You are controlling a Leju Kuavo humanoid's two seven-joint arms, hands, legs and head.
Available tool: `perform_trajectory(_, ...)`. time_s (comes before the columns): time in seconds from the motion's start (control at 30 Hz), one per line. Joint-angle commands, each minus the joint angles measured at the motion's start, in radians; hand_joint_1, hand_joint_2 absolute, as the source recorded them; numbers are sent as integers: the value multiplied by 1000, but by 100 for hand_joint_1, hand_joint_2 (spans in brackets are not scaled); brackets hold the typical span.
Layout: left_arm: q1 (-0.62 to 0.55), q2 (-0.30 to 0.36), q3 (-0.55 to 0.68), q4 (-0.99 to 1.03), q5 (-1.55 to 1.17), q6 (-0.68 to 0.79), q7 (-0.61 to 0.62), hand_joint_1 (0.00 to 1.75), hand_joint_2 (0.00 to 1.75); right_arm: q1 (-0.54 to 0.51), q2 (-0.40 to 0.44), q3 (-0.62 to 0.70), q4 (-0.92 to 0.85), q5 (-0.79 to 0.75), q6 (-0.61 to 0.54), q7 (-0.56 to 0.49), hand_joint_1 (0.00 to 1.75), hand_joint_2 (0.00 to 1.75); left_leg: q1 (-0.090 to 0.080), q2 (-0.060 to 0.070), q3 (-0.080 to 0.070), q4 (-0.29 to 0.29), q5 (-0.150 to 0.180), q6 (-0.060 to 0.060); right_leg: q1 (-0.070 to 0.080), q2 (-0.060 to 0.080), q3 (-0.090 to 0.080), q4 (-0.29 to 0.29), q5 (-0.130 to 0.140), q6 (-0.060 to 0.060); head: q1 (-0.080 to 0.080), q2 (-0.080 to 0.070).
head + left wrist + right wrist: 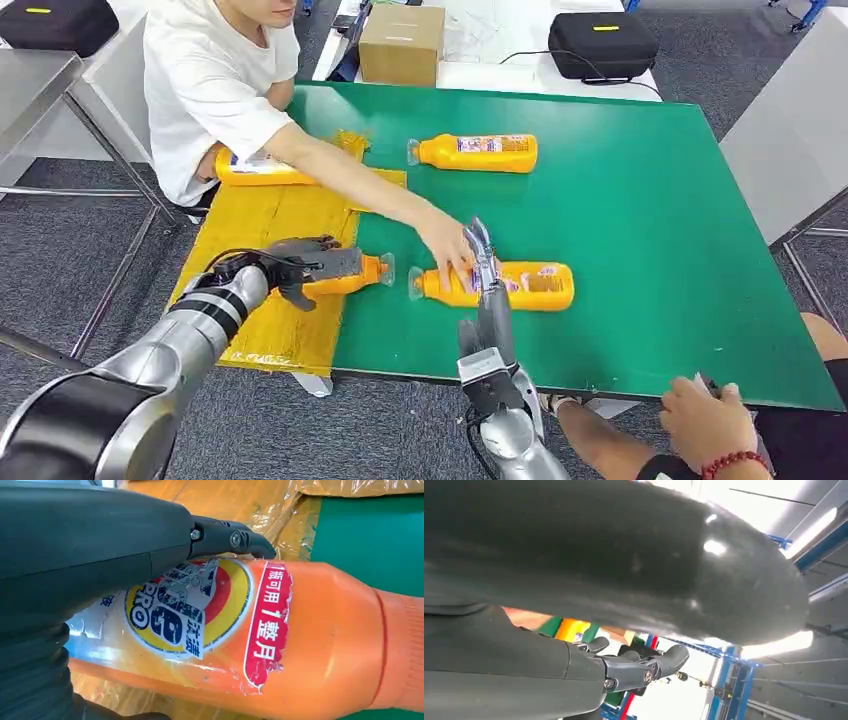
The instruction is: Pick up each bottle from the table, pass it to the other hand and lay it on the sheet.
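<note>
Nearest the robot, a person's hand with a red bead bracelet (705,425) rests at the table's front right corner. Just beyond the edge, the right hand (487,262) stands upright with its fingers extended, holding nothing, just in front of the orange plastic detergent bottle with a clear cap (495,285) that lies on its side on the green table top (650,210). A second person in a white T-shirt (205,80) reaches across and rests a hand (447,250) on that same bottle.

To the left, the left hand (300,268) is open over a second orange bottle (350,275), its body low over the yellow crinkled plastic sheet (275,215) and its neck pointing out over the green; the left wrist view shows dark fingers (235,537) extended open along its torn label (200,610).

By my reading, this is the laying-down step: the next move calls for drawing the open hand away from the bottle, which already lies flat.

Farther off, a third orange bottle (255,170) already lies on the sheet by the person, and a fourth (480,152) waits on the green. None of the bottles' fill can be judged. A closed brown cardboard box (402,42) sits beyond the table.
</note>
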Motion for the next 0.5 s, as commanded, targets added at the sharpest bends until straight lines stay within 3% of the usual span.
perform_trajectory(0.03, -55, 26, 54, 55, 60, -30, -67, 0, 175, -50, -30, 28, 61, -33, -3, -2, 0, 0, 2, 3, 6, 0, -3, -2, 2, 3, 6, 0, -2, -2, 0, 0)
perform_trajectory(0.1, -41, 10, 121, 28, 145, -18, -148, 0, 175, -49, -31, 33, 61, -43, -8, -2, 0, 0, 2, 2, 4, 1, -2, -2, 2, 2, 4, 0, -2, -2, 0, 0)
perform_trajectory(0.27, -25, -3, 117, 22, 146, 4, -149, 0, 175, -48, -31, 38, 61, -44, -11, -2, 0, 0, 1, 0, 5, 1, -2, -1, 1, 0, 5, 0, -2, -2, 0, 0)
perform_trajectory(0.5, 111, -92, 353, -186, 528, 21, -393, 0, 175, -31, -27, 51, 66, -29, -15, -2, 0, 0, 0, 0, 5, -1, -1, -1, 0, 1, 5, -1, -1, -1, 0, 0)
